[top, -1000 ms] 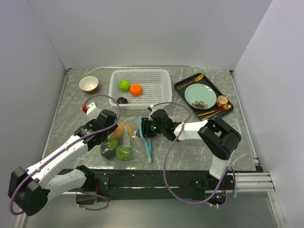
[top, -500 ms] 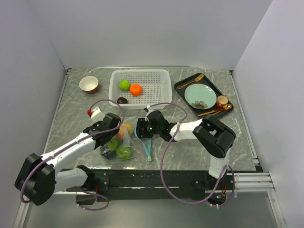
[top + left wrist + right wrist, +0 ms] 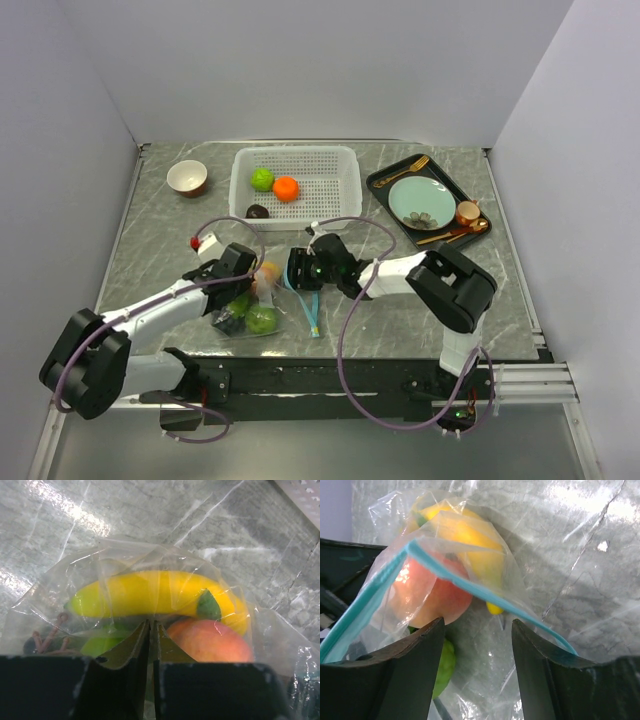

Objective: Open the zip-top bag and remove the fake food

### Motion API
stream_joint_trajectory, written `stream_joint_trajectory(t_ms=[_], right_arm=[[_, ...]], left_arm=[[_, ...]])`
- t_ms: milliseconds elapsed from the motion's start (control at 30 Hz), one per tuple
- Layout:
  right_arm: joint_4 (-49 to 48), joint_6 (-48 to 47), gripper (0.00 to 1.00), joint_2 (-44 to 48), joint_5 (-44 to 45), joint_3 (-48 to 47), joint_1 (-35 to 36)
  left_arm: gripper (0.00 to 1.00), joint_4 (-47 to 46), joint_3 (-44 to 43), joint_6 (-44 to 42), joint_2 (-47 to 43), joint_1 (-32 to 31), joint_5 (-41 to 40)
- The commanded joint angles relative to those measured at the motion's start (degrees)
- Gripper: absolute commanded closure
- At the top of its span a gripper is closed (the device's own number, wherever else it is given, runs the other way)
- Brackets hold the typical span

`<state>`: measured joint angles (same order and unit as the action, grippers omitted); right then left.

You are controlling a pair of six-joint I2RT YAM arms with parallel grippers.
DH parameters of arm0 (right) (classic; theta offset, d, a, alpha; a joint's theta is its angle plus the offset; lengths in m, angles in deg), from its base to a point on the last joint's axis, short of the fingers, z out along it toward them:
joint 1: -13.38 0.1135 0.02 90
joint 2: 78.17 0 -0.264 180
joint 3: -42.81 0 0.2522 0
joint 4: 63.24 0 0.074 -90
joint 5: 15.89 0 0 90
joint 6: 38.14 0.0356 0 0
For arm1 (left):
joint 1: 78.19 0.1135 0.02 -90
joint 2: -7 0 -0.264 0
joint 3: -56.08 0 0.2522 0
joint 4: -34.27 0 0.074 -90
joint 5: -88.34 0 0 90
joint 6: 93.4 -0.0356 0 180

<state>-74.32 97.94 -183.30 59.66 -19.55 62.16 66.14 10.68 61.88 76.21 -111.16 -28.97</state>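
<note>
now, zip-top bag pinched in left pincer

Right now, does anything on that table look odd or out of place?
The zip-top bag lies crumpled, its teal zip strip parted and crooked, with the banana and peach inside. Nothing looks spilled or broken.

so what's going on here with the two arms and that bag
Two robot arms are working on a bag in the middle of the table. The left end effector is shut, apparently pinching the plastic on one side. The right end effector sits open at the bag's mouth, with the teal strip crossing between its jaws. The mouth looks parted. A banana, a peach and a green fruit are inside. An orange lies in the basket.
</note>
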Motion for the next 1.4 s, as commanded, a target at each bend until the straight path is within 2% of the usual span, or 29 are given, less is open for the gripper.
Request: stream_joint_trajectory(t_ms=[0,267,533,633,867,967,1000,1100,1167,1367], right_arm=[[-4.34,1.99,0.36,4.66,-0.13,0.87,0.36],[-5.58,4.19,0.35,7.74,-1.71,0.62,0.36],[-1.53,4.45,0.36,2.82,-1.89,-3.35,0.62],[-3.10,6.21,0.39,2.73,-1.19,-1.86,0.71],[-2.41,6.83,0.45,4.40,-0.40,-0.80,0.71],[-1.44,7.17,0.46,4.92,0.39,-0.53,0.62],[-1.44,7.26,0.47,5.19,0.66,-0.01,0.53],[-1.96,7.97,0.51,6.15,1.36,1.48,0.45],[-2.23,8.40,0.54,6.86,1.54,2.01,0.27],[-3.63,10.16,0.57,8.44,2.59,4.47,0.09]], left_arm=[[0.88,-2.81,1.05,-1.20,0.49,0.19,2.17],[0.89,-4.22,2.98,-1.55,-0.04,0.19,3.75],[0.93,-7.82,5.27,-2.70,-1.36,0.19,6.04],[0.99,-8.70,6.06,-2.87,-1.18,0.10,6.65],[0.99,-8.62,6.85,-3.14,-2.93,0.19,7.10],[0.90,-3.71,5.10,-3.49,-6.80,0.10,5.08],[0.80,-2.22,4.05,-3.58,-8.03,0.19,4.55],[0.66,2.97,1.85,-3.75,-11.90,0.19,3.32],[0.65,4.91,1.41,-3.67,-14.18,0.19,3.84],[0.74,4.13,1.58,-2.52,-17.09,0.10,6.13]])
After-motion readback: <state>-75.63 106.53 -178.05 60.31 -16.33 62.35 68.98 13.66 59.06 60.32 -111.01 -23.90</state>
